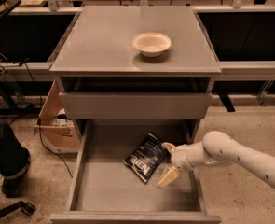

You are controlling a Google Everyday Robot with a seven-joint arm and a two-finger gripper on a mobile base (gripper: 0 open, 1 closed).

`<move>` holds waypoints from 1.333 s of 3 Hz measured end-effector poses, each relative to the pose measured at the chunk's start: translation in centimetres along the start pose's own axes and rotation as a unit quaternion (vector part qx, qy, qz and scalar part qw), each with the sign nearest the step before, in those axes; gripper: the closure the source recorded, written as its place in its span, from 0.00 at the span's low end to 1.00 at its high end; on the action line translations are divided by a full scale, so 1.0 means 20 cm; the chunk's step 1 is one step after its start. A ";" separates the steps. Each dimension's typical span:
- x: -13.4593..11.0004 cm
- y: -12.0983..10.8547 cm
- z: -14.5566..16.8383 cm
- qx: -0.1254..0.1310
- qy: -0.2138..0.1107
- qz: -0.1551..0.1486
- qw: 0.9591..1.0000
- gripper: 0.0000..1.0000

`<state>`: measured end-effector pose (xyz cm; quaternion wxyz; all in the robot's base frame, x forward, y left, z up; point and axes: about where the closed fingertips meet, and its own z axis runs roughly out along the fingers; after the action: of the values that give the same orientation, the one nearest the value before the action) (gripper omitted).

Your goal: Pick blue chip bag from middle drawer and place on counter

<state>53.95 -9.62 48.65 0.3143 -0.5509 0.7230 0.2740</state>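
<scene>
The blue chip bag [144, 158], dark foil with white lettering, lies flat on the floor of the pulled-out middle drawer [109, 190], right of its middle. My gripper [167, 162] is low inside the drawer at the bag's right edge. It is open, with one finger [167, 147] by the bag's upper right corner and the other finger [168, 177] off its lower right corner. It holds nothing. The grey counter [104, 41] tops the cabinet.
A white bowl [151, 43] sits on the counter, right of centre. The closed upper drawer front [134, 105] overhangs the back of the open drawer. A cardboard box [58, 127] and a person's leg [6, 155] are on the floor to the left.
</scene>
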 end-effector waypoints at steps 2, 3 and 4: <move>0.24 -0.24 0.17 0.053 0.001 0.024 0.998 0.00; 0.32 -0.39 0.23 0.076 0.003 0.022 0.997 0.00; 0.33 -0.51 0.31 0.085 -0.006 0.012 0.996 0.00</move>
<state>63.55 -11.65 39.17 0.3609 -0.5118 0.7484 0.2182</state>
